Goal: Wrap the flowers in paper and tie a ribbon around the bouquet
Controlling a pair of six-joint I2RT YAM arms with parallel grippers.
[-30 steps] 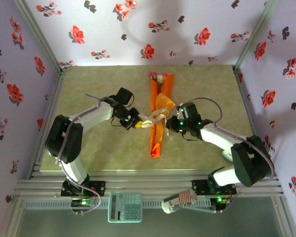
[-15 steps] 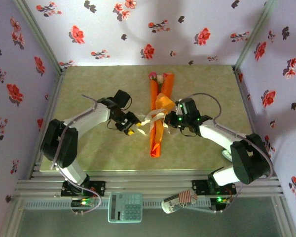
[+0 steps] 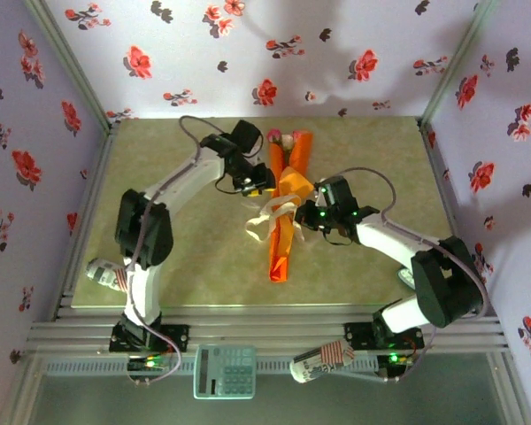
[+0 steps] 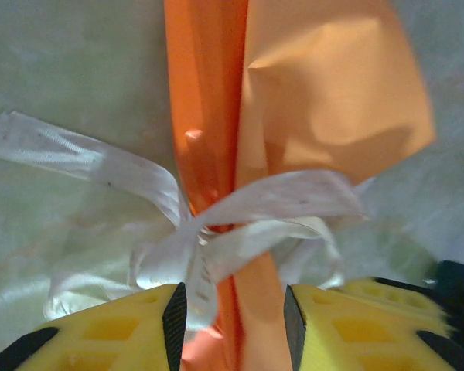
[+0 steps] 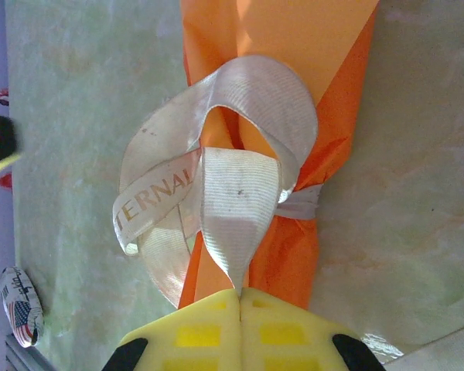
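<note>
The bouquet (image 3: 281,226), a narrow orange paper cone, lies lengthwise on the table with pink and cream flowers (image 3: 283,139) at its far end. The cream ribbon (image 3: 267,218) is knotted round its middle, with loops and loose tails spilling left. My left gripper (image 3: 262,184) hovers open by the cone's upper part; in the left wrist view the gripper (image 4: 233,328) has its jaws either side of the orange paper (image 4: 332,93), just short of the ribbon knot (image 4: 209,232). My right gripper (image 3: 303,216) is shut on a ribbon loop (image 5: 236,193) beside the cone (image 5: 336,147).
A calculator (image 3: 224,370) and a flag-patterned roll (image 3: 323,361) sit on the near rail. Another small roll (image 3: 104,274) lies at the table's left edge. Flower-print walls close in the green mat (image 3: 177,266) on three sides.
The left arm has swung from the bouquet's left side to the back and now reaches over the cone; the ribbon tail it held lies loose. The right gripper has barely moved.
</note>
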